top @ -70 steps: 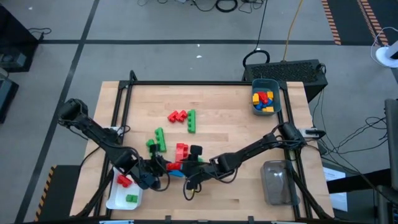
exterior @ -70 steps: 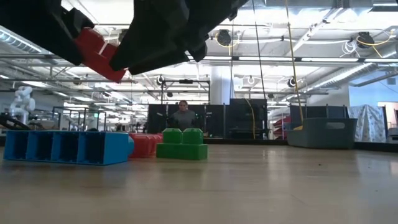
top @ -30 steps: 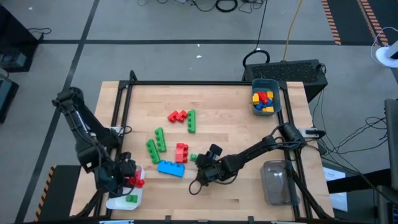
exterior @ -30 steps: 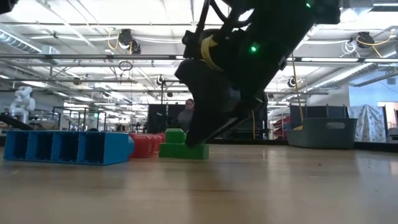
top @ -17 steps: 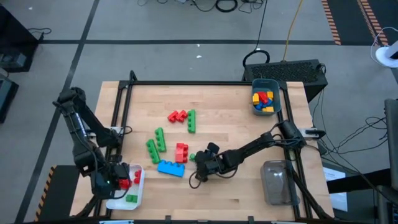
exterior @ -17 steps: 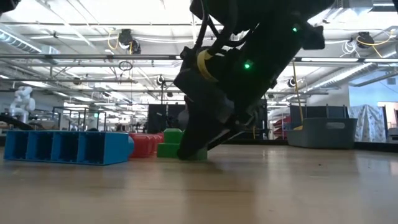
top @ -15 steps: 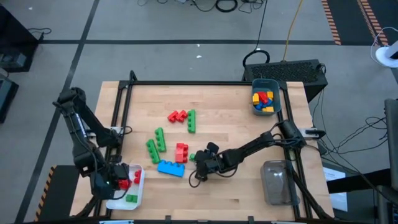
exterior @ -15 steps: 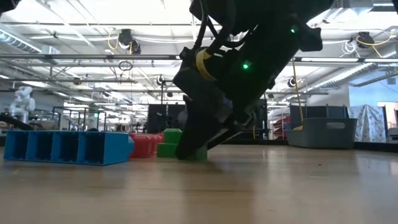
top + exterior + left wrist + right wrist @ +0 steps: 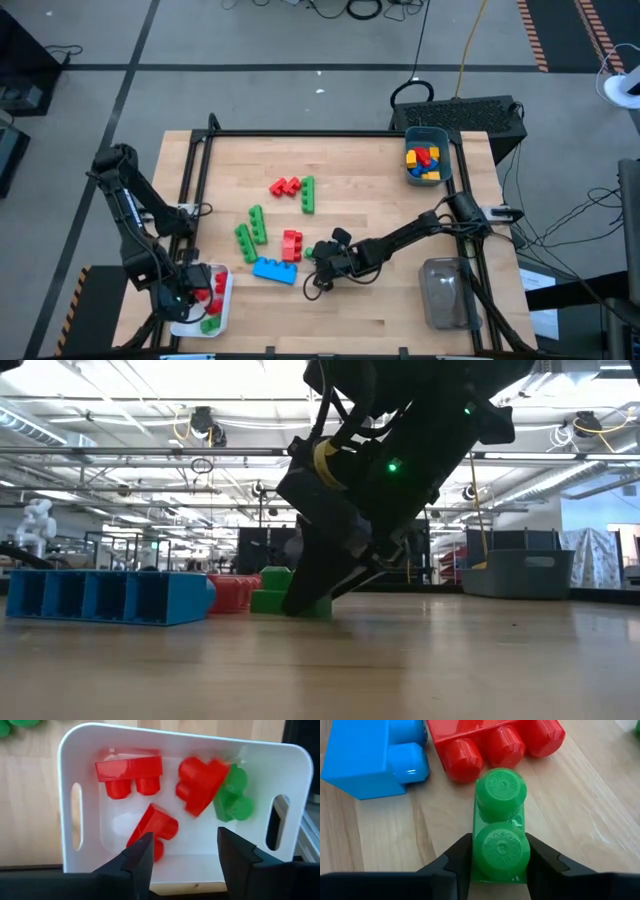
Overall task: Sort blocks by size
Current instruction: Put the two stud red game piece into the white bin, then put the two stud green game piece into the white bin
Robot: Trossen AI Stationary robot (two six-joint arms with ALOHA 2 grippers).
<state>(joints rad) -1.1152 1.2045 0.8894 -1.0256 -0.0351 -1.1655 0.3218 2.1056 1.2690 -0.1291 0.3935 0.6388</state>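
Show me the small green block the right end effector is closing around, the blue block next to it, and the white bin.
small green block (image 9: 500, 850), right wrist view, on its nearer stud.
blue block (image 9: 370, 755), right wrist view, on its flat top.
white bin (image 9: 67, 755), left wrist view, on its rim corner.

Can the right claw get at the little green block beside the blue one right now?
Probably yes. The right claw already straddles the green block, a finger on each side, and the blue block and red block sit clear of it.
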